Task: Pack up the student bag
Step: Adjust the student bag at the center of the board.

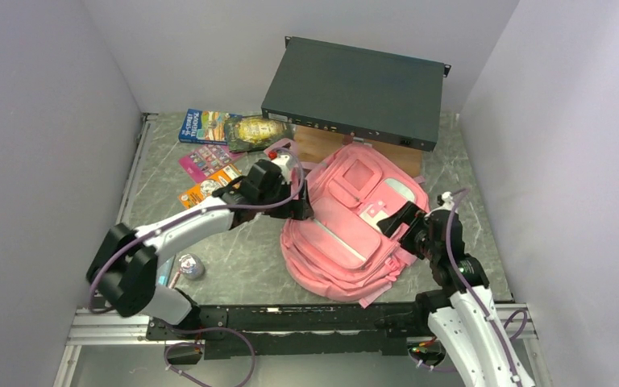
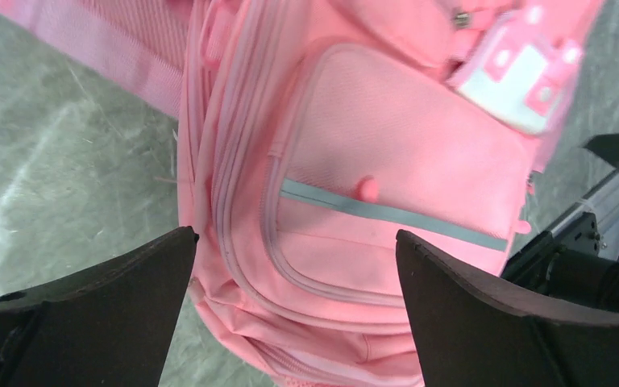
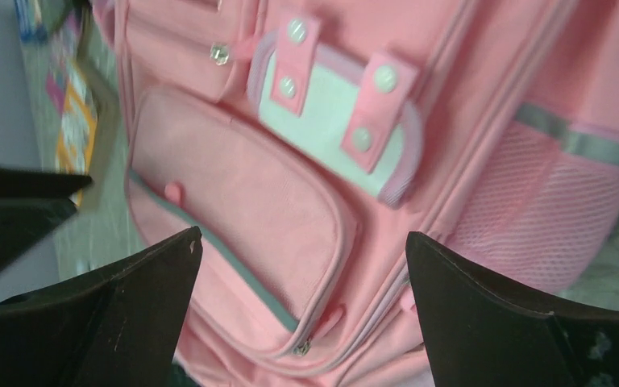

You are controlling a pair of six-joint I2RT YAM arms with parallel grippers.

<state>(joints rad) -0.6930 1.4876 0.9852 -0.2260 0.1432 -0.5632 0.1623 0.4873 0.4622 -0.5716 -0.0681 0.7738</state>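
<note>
The pink student bag (image 1: pixel 346 234) lies flat in the middle of the table, front pockets up and zips shut. My left gripper (image 1: pixel 302 205) is open at the bag's left edge; in its wrist view its jaws stand wide apart (image 2: pixel 294 238) over the front pocket (image 2: pixel 403 161) and the pale zip line. My right gripper (image 1: pixel 399 222) is open over the bag's right side; in its wrist view (image 3: pixel 302 242) it spans the front pocket (image 3: pixel 242 210), with a small metal zip pull (image 3: pixel 300 348) just below. Neither holds anything.
A dark flat metal box (image 1: pixel 355 93) rests on a wooden block behind the bag. Booklets and packets (image 1: pixel 218 129) and colourful cards (image 1: pixel 205 185) lie at the back left. A small shiny round object (image 1: pixel 191 266) sits near the left arm's base. Walls close in on both sides.
</note>
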